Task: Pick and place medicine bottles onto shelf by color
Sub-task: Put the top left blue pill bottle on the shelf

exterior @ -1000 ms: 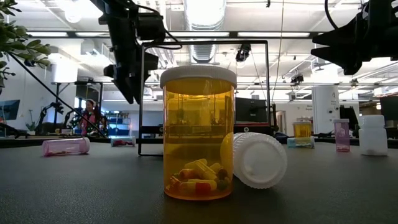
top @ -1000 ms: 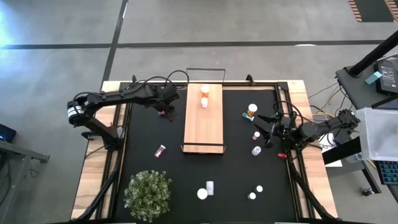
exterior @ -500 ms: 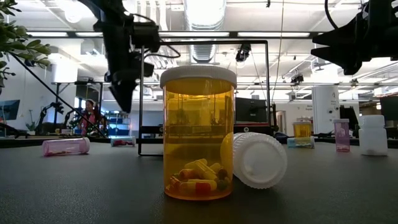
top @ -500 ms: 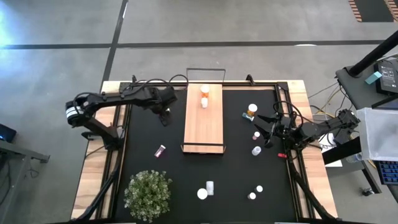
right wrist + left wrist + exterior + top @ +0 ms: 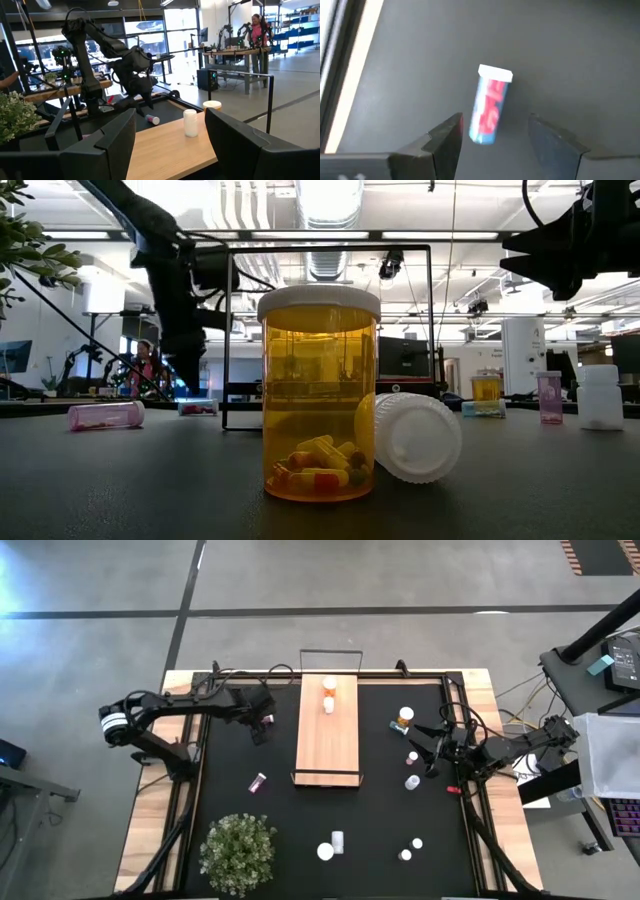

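Observation:
A pale bluish bottle (image 5: 490,106) with red pills and a white cap lies on its side on the black mat, left of the shelf (image 5: 328,740). My left gripper (image 5: 494,121) is open just above it, one finger on either side of the bottle's base end, not touching it; it also shows in the high view (image 5: 260,728). The light-wood shelf carries an orange bottle (image 5: 330,684) and a white bottle (image 5: 328,704), both upright at its far end. My right gripper (image 5: 428,748) is open and empty, above the mat right of the shelf.
On the mat right of the shelf stand an orange bottle (image 5: 405,717), a pink one (image 5: 412,756) and a white one (image 5: 412,781). A pink bottle (image 5: 257,782) lies at left. A potted plant (image 5: 238,850) and several small bottles (image 5: 330,846) are near the front edge.
My left gripper has gone away from the shelf toward the table's left edge and down toward the mat, over the bluish bottle. The bottles have not moved.

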Controlling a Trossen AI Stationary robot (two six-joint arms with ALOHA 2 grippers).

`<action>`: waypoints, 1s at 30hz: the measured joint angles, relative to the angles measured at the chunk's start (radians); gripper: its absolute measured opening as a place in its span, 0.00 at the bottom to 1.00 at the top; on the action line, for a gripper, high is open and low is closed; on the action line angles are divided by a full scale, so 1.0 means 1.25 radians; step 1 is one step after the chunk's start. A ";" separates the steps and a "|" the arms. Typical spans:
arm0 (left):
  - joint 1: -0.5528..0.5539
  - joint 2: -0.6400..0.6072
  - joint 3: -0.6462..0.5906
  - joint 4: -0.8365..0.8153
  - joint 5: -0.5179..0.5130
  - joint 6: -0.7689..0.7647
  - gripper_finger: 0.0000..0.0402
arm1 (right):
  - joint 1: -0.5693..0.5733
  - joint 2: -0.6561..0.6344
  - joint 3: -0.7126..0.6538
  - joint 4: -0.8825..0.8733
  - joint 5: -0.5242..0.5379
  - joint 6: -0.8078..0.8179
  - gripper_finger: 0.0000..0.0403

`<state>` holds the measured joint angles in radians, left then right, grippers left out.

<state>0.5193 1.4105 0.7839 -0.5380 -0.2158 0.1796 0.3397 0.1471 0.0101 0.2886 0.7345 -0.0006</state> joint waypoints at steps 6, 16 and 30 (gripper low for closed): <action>0.021 0.000 -0.046 0.060 -0.003 0.017 0.51 | 0.000 0.000 0.000 0.000 0.000 0.000 0.57; 0.031 0.000 -0.131 0.227 0.004 0.015 0.51 | 0.000 0.000 0.000 0.000 0.000 0.000 0.57; 0.030 0.000 -0.171 0.249 0.006 0.008 0.21 | 0.000 0.000 0.000 0.000 0.000 0.000 0.57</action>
<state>0.5571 1.4101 0.5705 -0.2274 -0.2078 0.1902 0.3397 0.1471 0.0101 0.2886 0.7343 -0.0006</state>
